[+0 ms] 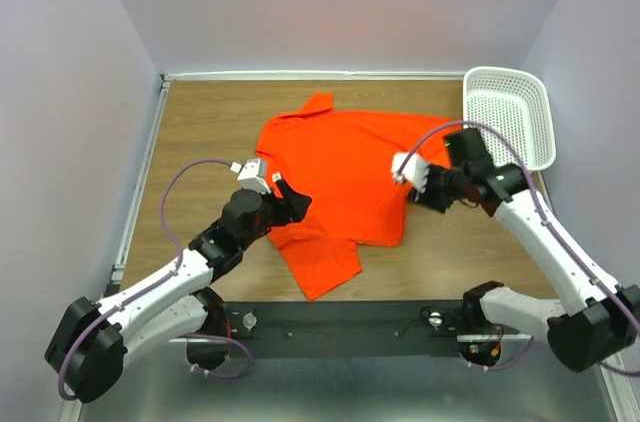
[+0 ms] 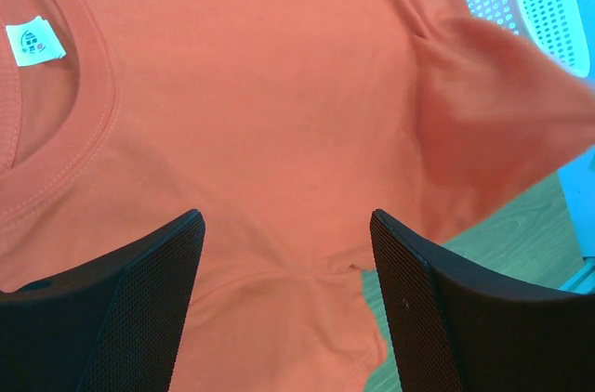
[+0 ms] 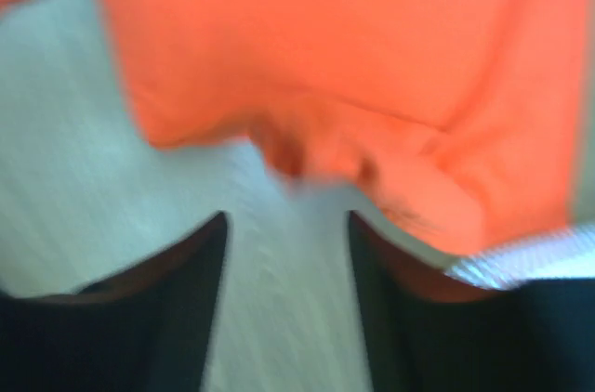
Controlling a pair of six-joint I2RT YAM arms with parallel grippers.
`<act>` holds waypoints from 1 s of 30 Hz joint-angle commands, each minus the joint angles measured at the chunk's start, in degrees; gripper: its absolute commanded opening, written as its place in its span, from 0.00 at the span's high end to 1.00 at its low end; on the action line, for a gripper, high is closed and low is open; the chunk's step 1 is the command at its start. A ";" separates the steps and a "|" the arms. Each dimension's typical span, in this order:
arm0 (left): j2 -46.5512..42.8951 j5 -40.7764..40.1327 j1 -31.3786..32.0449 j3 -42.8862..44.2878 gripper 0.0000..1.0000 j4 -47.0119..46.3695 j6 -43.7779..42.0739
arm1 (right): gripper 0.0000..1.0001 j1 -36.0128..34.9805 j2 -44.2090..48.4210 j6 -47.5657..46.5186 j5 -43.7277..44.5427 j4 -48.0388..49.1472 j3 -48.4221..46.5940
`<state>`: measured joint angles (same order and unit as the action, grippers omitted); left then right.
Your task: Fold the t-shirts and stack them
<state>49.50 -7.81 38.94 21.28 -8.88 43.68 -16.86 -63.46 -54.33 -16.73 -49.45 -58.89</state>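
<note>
A bright orange-red short-sleeved t-shirt [image 1: 340,172] lies spread across the middle of the overhead frame on a brown wooden table [image 1: 200,132], with a white plastic lattice basket [image 1: 510,117] at upper right. At the shirt's left edge, the left gripper [image 2: 286,220] hovers with black fingers wide apart, holding nothing. At the right edge, the right gripper [image 3: 286,220], blurred, has jaws partly apart with bare table between them.

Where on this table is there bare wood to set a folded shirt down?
Bare table shows far left, between the side rail and the t-shirt, and near right, between the shirt and the right arm. Crowded: the basket fills the far-right corner, and the shirt covers the middle.
</note>
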 commanded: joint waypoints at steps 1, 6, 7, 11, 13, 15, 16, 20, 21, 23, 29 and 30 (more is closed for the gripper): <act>0.78 1.92 -0.44 2.10 0.21 -0.17 -0.79 | 0.31 -10.45 -7.10 2.90 1.44 -5.39 1.42; -2.73 2.01 -0.44 1.57 0.21 1.59 -0.44 | 0.16 -10.47 -8.26 11.16 5.12 -0.13 0.71; -3.43 1.49 -0.44 1.31 0.21 2.46 -0.70 | 0.13 -10.21 -7.13 12.39 5.74 0.93 0.71; -6.07 1.13 -0.44 0.52 0.21 3.96 -1.05 | 0.11 -8.72 -7.20 18.80 1.90 1.02 2.63; -6.34 1.22 -0.44 0.17 0.21 3.79 -0.88 | 0.11 -8.71 -8.95 19.69 -1.36 1.63 4.39; -5.99 1.40 -0.44 -0.62 0.21 2.91 -0.62 | 0.12 -8.71 -12.99 20.40 -5.84 3.30 5.72; -5.82 1.57 -0.44 -0.88 0.21 2.65 -0.44 | 0.13 -8.63 -14.40 20.57 -6.99 5.22 5.63; -5.64 2.36 -0.44 -1.94 0.21 1.68 0.35 | 0.19 -8.80 -23.09 22.33 -10.69 8.75 1.43; -6.07 2.28 -0.36 -2.12 0.21 1.59 0.53 | 0.21 -8.89 -26.16 23.29 -10.86 9.11 0.37; -6.86 2.63 -0.44 -3.17 0.21 0.80 1.32 | 0.22 -8.80 -28.55 24.35 -11.92 9.55 -2.97; -8.62 3.24 -0.44 -5.10 0.21 0.18 2.37 | 0.22 -9.77 -33.39 27.25 -12.71 9.55 -6.93; -8.63 3.24 -0.44 -5.28 0.21 0.18 2.37 | 0.22 -9.94 -33.74 27.52 -12.71 9.64 -7.02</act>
<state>42.19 -5.72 38.74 17.26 -7.64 45.10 -25.93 -95.29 -29.78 -26.68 -41.28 -63.81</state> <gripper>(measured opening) 0.787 0.783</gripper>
